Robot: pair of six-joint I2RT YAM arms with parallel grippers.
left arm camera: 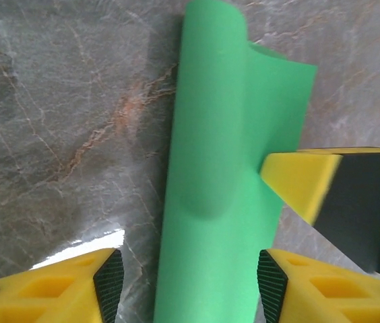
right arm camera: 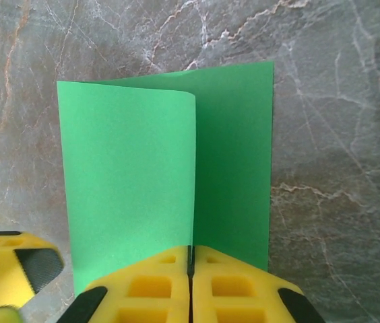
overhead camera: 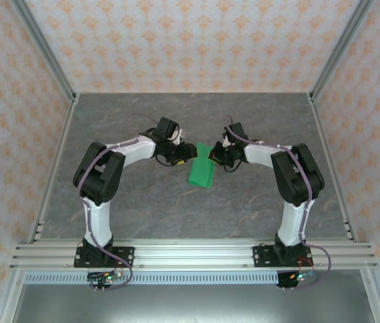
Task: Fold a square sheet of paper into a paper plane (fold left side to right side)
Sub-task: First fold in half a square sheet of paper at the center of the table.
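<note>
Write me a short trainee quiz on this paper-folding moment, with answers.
1. True or false: the green paper lies completely flat on the table.
2. Which gripper pinches the paper: A left, B right, C both?
3. What colour is the table?
Key: 1. False, one half is lifted and curling over. 2. B: the right gripper is shut on its edge, while the left gripper stands open astride it. 3. Grey, marbled.

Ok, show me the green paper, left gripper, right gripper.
square sheet of paper (right arm camera: 126,175), right wrist view, on its folded-over flap.
left gripper (left arm camera: 190,276), left wrist view, between its open jaws.
right gripper (right arm camera: 191,252), right wrist view, between its shut jaws.
</note>
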